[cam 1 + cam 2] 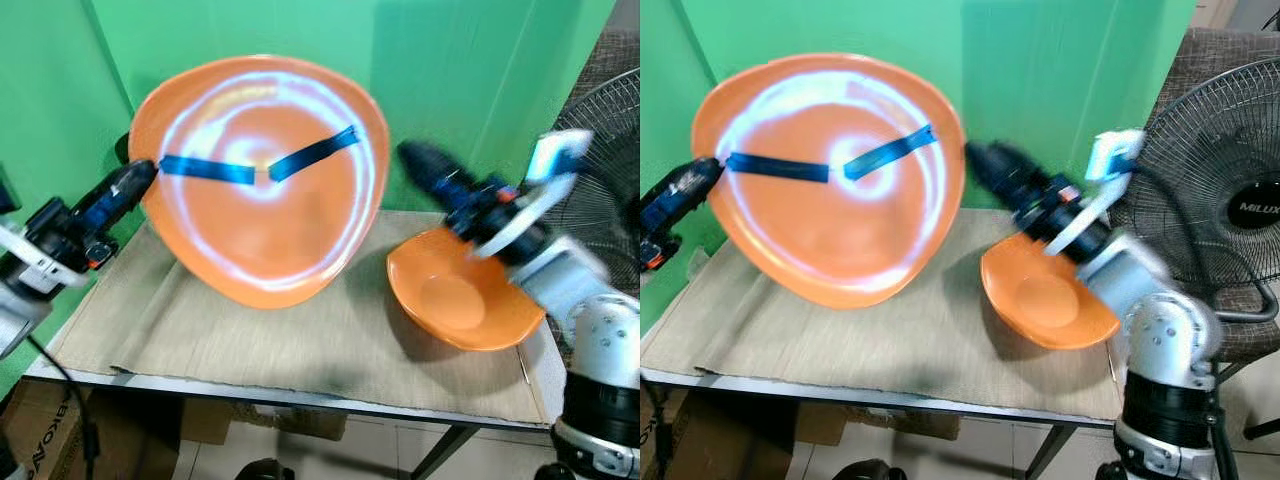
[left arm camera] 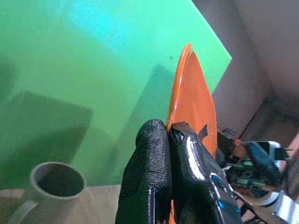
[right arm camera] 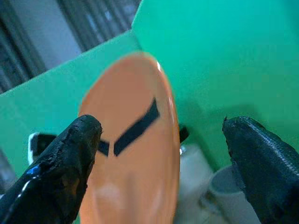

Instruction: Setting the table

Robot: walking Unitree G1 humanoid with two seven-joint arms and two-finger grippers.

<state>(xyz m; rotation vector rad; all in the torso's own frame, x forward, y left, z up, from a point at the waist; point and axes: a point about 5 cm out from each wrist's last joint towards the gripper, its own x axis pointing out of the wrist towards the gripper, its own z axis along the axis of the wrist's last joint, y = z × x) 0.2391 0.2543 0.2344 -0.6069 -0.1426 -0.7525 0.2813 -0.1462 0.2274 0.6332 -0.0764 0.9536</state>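
A large orange plate (image 1: 260, 190) with two strips of blue tape on its face is held up on edge above the table, tilted toward me. My left gripper (image 1: 148, 175) is shut on its left rim; in the left wrist view the black fingers (image 2: 154, 177) pinch the plate's edge (image 2: 191, 93). An orange bowl (image 1: 460, 300) rests on the beige mat (image 1: 250, 340) at the right. My right gripper (image 1: 415, 160), blurred, hovers open well above the bowl with nothing between its fingers (image 3: 70, 163). It faces the plate (image 3: 135, 177).
A grey mug (image 2: 51, 186) stands on the table behind the plate, near the green wall (image 1: 450, 70). A black standing fan (image 1: 1230, 200) is close on the right of the table. Cardboard boxes (image 1: 40, 420) sit under the table at the left.
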